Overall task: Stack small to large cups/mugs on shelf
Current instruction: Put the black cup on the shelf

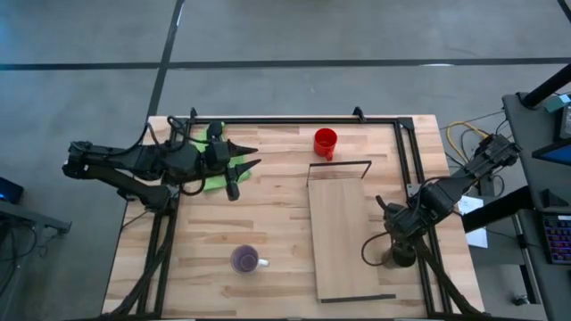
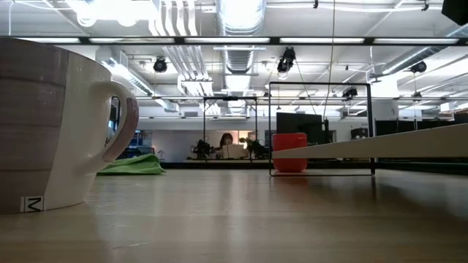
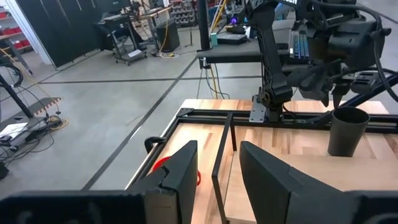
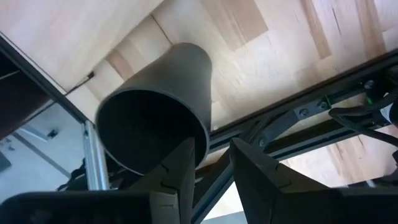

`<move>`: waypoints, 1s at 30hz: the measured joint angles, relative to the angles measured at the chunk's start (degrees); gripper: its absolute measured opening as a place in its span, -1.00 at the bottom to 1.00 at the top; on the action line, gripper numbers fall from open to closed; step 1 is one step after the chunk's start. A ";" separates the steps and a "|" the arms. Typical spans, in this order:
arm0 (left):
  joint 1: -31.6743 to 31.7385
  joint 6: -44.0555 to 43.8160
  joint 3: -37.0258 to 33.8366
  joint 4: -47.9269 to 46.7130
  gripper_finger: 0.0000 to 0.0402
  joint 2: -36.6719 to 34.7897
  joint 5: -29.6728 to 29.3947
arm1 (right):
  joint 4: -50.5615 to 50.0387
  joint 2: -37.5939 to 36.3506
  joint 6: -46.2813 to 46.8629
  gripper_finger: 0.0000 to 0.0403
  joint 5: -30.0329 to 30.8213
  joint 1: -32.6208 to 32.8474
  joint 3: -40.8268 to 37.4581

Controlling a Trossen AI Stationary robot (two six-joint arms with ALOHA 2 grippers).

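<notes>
The black cup (image 4: 158,99) stands upright on the table near the right edge, beside the shelf (image 1: 343,236). My right gripper (image 4: 214,152) points down at its rim, open, one finger over the mouth and one outside the wall. The red cup (image 1: 325,141) stands at the far edge beyond the shelf's wire frame. The purple cup (image 1: 245,259) with the pale handle stands near the front, left of the shelf. My left gripper (image 1: 252,156) hovers open and about level over the green cloth (image 1: 212,178) at the far left, touching nothing. My right gripper comes at the black cup's rim (image 4: 205,140) from above, on the side toward the table's right edge. The wall there sits at the mouth of the gap between the two fingers. I cannot tell whether either finger touches it. The cup stands on its base on the table.
Black frame rails (image 1: 410,169) run along the table's far and right edges, close to the black cup. The shelf's thin wire frame (image 1: 339,164) stands up at its far end. In the low view the purple cup (image 2: 51,124) fills the left.
</notes>
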 joint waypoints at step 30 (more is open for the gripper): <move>-0.02 -0.03 0.00 0.04 -0.47 0.39 -0.02 | 6.11 -0.02 0.99 -0.53 0.04 1.32 -5.95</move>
